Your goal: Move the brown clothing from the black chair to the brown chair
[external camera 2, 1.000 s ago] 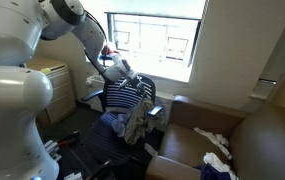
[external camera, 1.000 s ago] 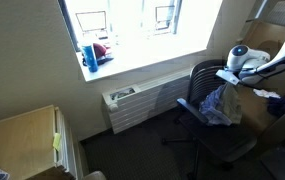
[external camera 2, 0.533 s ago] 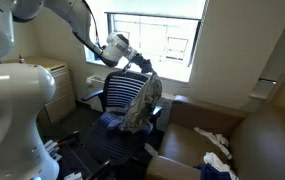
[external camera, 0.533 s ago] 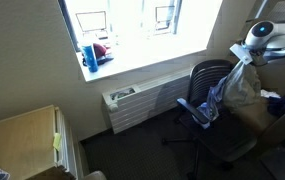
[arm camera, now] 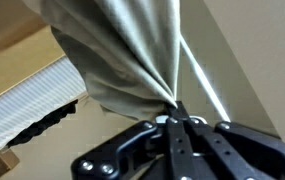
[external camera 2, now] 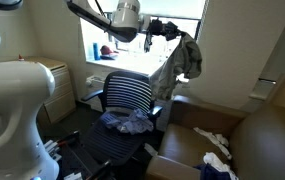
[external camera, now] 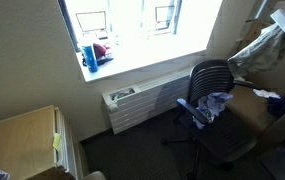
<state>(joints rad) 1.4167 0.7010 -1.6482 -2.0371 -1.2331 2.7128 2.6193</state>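
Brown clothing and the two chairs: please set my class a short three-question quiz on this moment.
1. True or false: the brown clothing lies on the seat of the black chair.
2. The hand is: A open, B shut on the brown clothing, C out of view.
3. What lies on the black chair's seat?

Key: 1 false, it hangs in the air from the hand; 2 B; 3 blue clothing.
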